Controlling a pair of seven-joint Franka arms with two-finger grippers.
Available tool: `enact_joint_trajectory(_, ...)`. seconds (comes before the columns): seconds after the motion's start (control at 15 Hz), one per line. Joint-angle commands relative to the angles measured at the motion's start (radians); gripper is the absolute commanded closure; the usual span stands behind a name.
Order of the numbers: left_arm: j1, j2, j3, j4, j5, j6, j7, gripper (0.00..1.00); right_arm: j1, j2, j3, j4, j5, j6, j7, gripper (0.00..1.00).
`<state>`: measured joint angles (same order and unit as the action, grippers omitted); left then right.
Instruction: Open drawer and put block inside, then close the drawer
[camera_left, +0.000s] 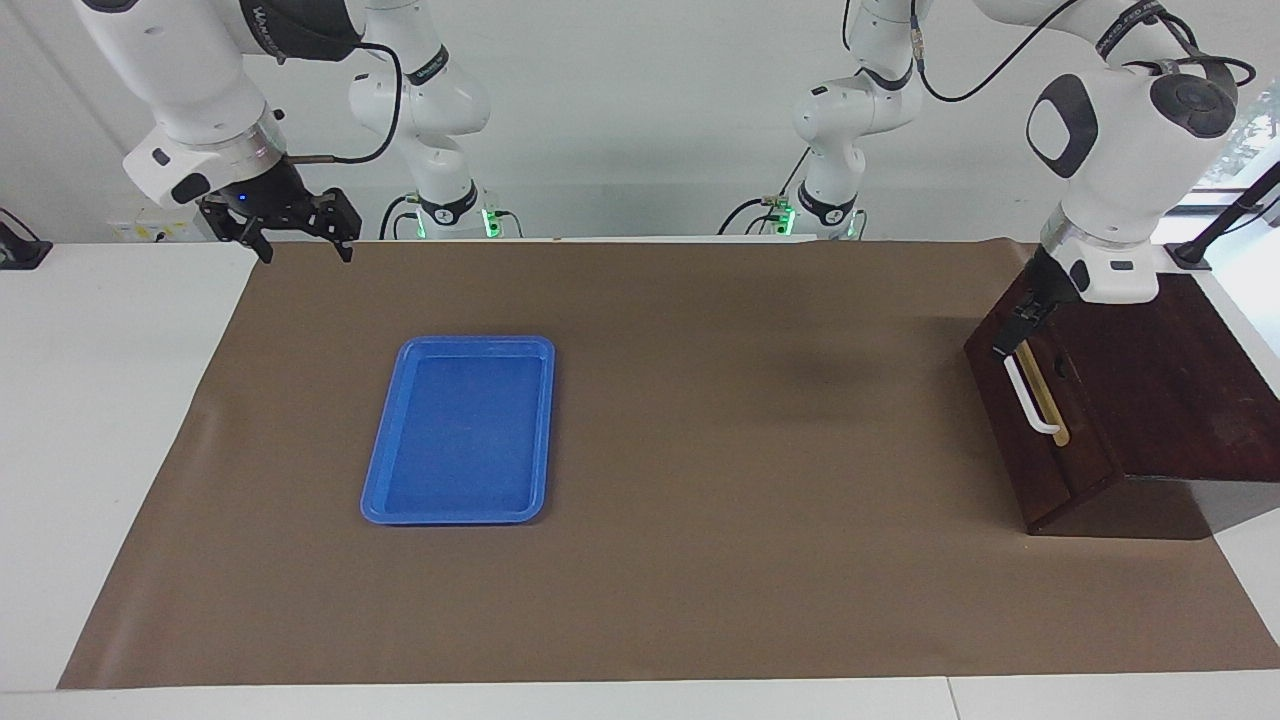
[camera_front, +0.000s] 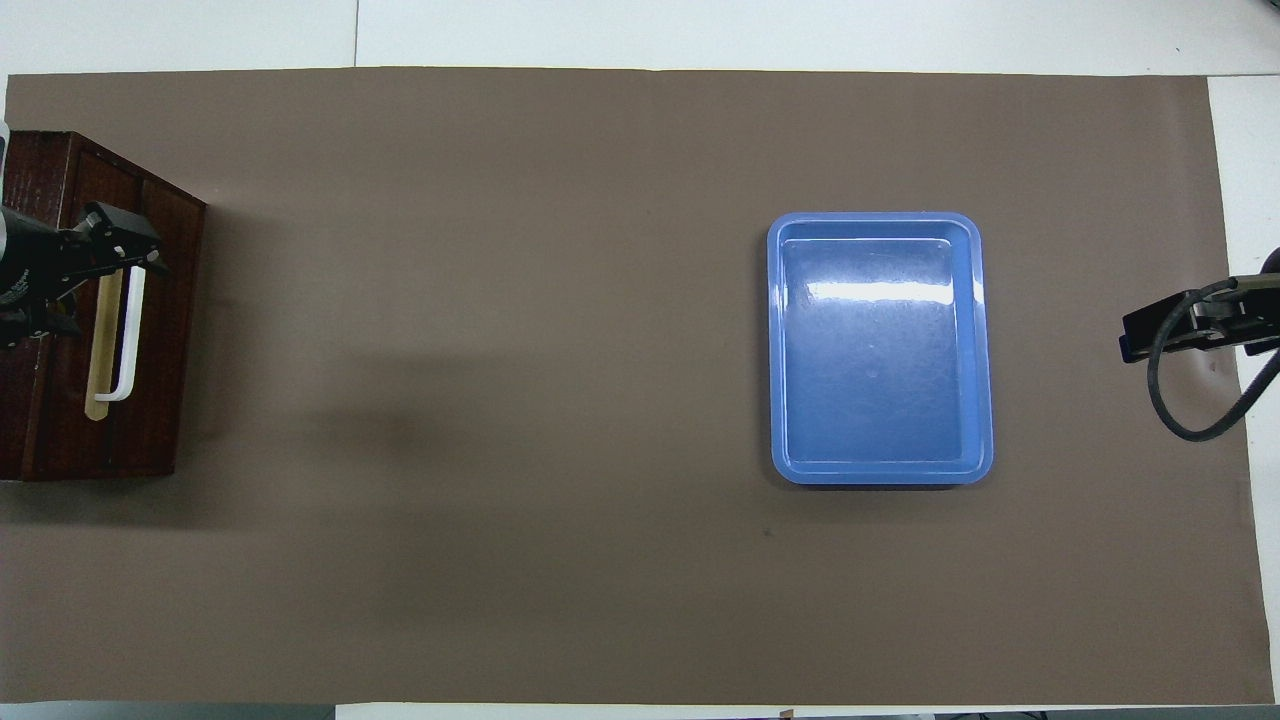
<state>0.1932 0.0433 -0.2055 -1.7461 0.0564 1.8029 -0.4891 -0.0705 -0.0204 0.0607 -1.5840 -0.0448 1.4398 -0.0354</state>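
Note:
The dark brown drawer (camera_left: 1045, 475) (camera_front: 150, 430) stands shut at the left arm's end of the table. Its white bar handle (camera_left: 1030, 405) (camera_front: 128, 340) lies on a tan strip. My left gripper (camera_left: 1015, 328) is open and points down at the end of the handle farther from the robots, with nothing between its fingers. Whether it touches the handle I cannot tell. My right gripper (camera_left: 305, 250) waits open and empty over the table edge at the right arm's end. The block is out of view.
A flat blue tray (camera_left: 460, 430) (camera_front: 880, 350) lies empty on the brown mat (camera_left: 750, 480) toward the right arm's end. A black part of the right hand with a cable (camera_front: 1175, 330) shows at the edge of the overhead view.

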Motion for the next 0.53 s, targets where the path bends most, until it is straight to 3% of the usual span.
enact_joint_trajectory(0.0,-0.006,-0.029,0.011,-0.015,-0.015,-0.024,0.178,0.0,-0.011,0.002,0.008,0.007,0.0,0.008,0.0,0.0)
enact_joint_trajectory(0.47,-0.052,-0.039,0.001,-0.018,-0.024,-0.04,0.2,0.0,-0.011,0.002,0.008,0.007,0.0,0.007,0.0,0.0)
